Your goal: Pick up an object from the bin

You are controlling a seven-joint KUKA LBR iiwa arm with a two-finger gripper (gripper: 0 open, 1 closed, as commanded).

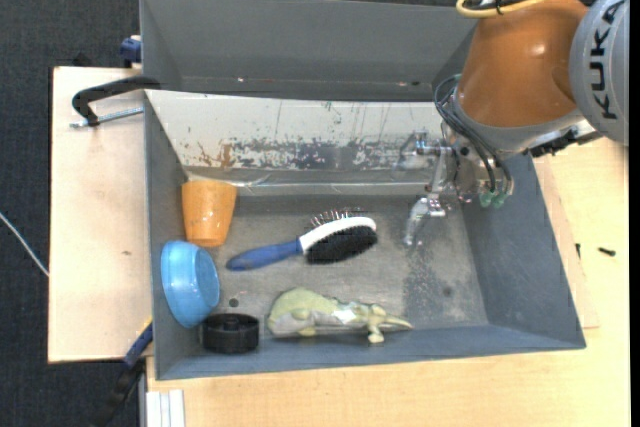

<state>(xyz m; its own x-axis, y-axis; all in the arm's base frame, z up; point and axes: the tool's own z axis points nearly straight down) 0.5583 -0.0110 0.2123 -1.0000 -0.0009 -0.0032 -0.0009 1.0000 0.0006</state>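
My gripper (430, 195) hangs below the arm's orange cover at the right of the bin, close to the back wall and over bare bin floor. A hairbrush (318, 244) with a blue handle and a white head with black bristles lies nearest, a little to its left in the middle of the bin. A pale green toy lizard (332, 315) lies along the front wall, below and left of the gripper. I see nothing held in the gripper.
An orange cup (208, 210) stands at the left wall. A blue bowl (188, 283) leans in the front left corner, with a black round lid (230, 333) beside it. Bare floor lies under and to the right of the gripper.
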